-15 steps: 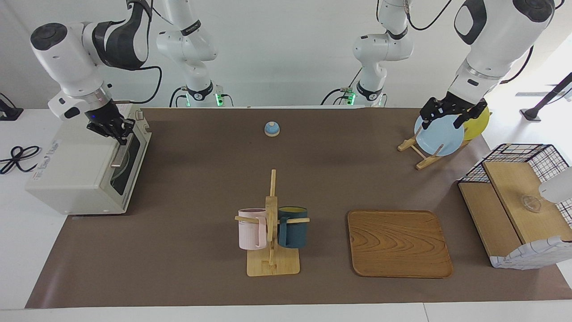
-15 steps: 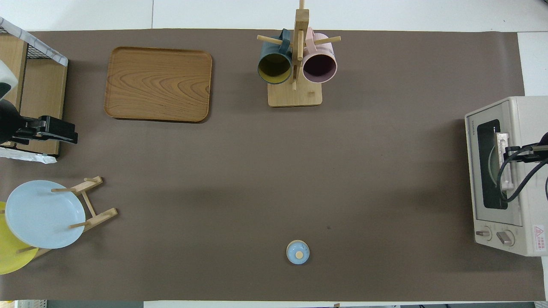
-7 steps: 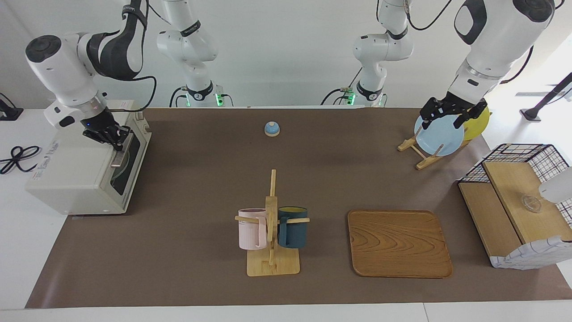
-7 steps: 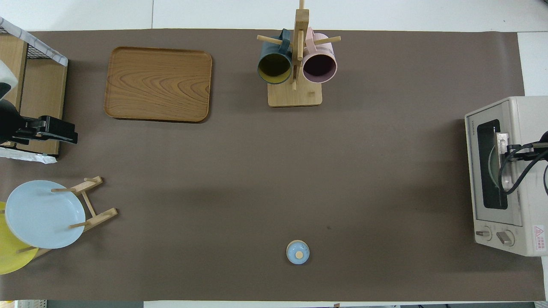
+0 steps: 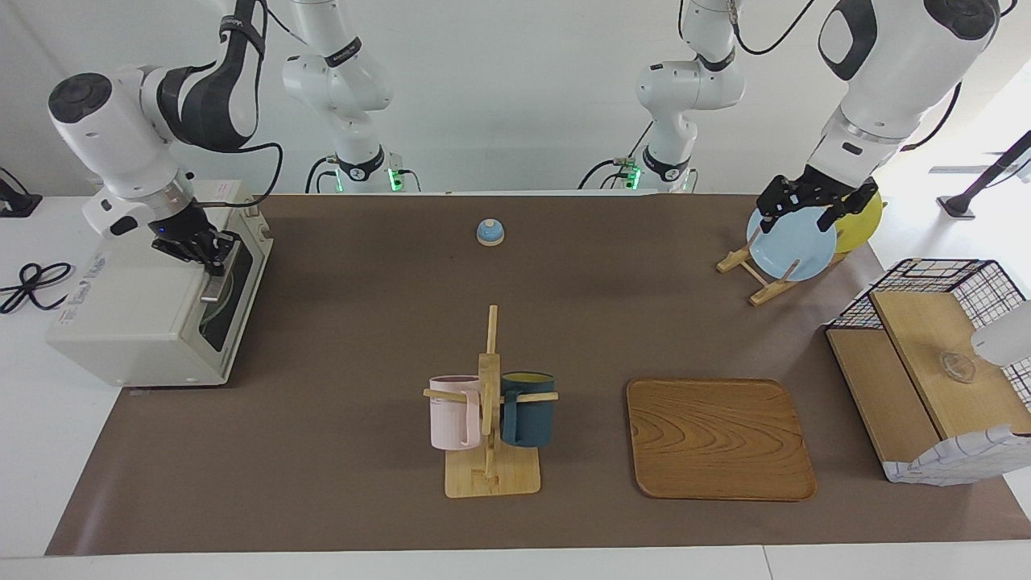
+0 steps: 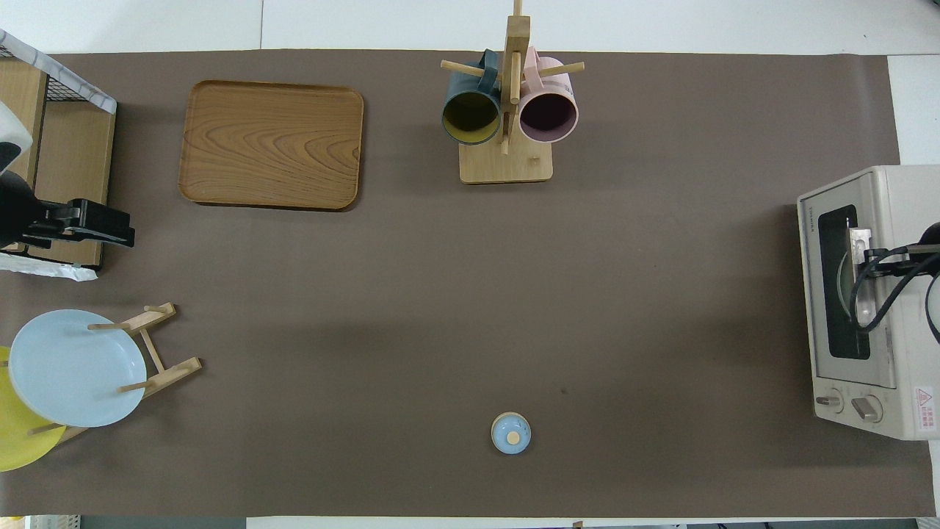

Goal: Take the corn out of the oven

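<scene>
Right end effector [image 5: 211, 251] is hanging at the top edge of the oven [image 5: 153, 302], right at the metal bar handle [image 5: 219, 272] of its dark glass door [image 6: 843, 283]; whether its fingers are clenched on the bar or released cannot be told. That door is sitting closed, and the corn is not showing through the glass in either view. This cream-white toaster oven is standing at the right arm's end of the desk [image 5: 362, 322]. Left end effector [image 5: 815, 208] is waiting with its fingers spread high beside the plate rack [image 5: 757, 274], which is holding a light blue plate [image 5: 791, 246] and a yellow plate [image 5: 862, 221]. A wooden tray [image 5: 719, 439], a mug tree [image 5: 490, 403] and a small blue bell [image 5: 490, 232] are lying between the two ends.
</scene>
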{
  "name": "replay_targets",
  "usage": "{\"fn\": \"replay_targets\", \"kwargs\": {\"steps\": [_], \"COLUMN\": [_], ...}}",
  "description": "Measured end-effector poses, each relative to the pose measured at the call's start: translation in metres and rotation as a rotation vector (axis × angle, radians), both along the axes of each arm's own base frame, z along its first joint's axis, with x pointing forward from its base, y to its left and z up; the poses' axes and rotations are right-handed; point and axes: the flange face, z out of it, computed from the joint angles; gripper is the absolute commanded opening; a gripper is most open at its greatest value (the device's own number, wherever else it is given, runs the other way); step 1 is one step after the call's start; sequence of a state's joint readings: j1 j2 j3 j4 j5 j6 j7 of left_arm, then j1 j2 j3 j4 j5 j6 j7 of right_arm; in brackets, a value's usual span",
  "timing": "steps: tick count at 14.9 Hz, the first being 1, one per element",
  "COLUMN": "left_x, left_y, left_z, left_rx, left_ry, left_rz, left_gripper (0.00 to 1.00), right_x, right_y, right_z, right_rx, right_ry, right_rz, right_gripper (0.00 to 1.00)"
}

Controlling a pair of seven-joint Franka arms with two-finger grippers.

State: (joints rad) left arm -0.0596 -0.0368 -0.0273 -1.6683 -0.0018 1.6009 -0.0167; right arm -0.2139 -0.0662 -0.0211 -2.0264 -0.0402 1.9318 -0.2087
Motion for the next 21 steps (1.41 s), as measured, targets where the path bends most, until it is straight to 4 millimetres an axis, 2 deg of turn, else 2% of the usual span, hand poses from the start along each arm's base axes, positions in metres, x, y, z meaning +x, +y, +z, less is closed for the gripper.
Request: {"fn": "replay_targets", "kwargs": {"steps": [5,11,14,17,19,21], "left_x": [0.0,0.001,0.001,0.001,0.001,0.001], "left_y": [-0.001,-0.002,-0.002,-0.002,-0.002,-0.002], "left_z": [0.0,0.001,0.001,0.001,0.001,0.001], "left_rx": [0.0,-0.001,-0.001,-0.001,-0.001,-0.001], "left_ry": [-0.001,-0.008,-0.009,-0.01,-0.01,-0.01], "left_rz": [-0.002,-0.003,-0.004,-0.004,-0.004,-0.004], "left_gripper": [1.0,1.0,1.0,1.0,1.0,1.0], "right_x": [0.003,0.011,0.015,0.028,0.03,0.028], "right_y": [0.013,0.054,0.081,0.108,0.12,0.126], "right_z": [-0.003,-0.021,-0.043,-0.079,-0.105,-0.123], "right_rx": [0.001,0.019,0.038,0.048,0.047,0.049], "right_ry": [0.005,0.021,0.011,-0.013,-0.031,-0.049], "right_rz": [0.017,0.04,0.065,0.065,0.066,0.067], "right_gripper": [0.0,0.0,0.0,0.0,0.0,0.0]}}
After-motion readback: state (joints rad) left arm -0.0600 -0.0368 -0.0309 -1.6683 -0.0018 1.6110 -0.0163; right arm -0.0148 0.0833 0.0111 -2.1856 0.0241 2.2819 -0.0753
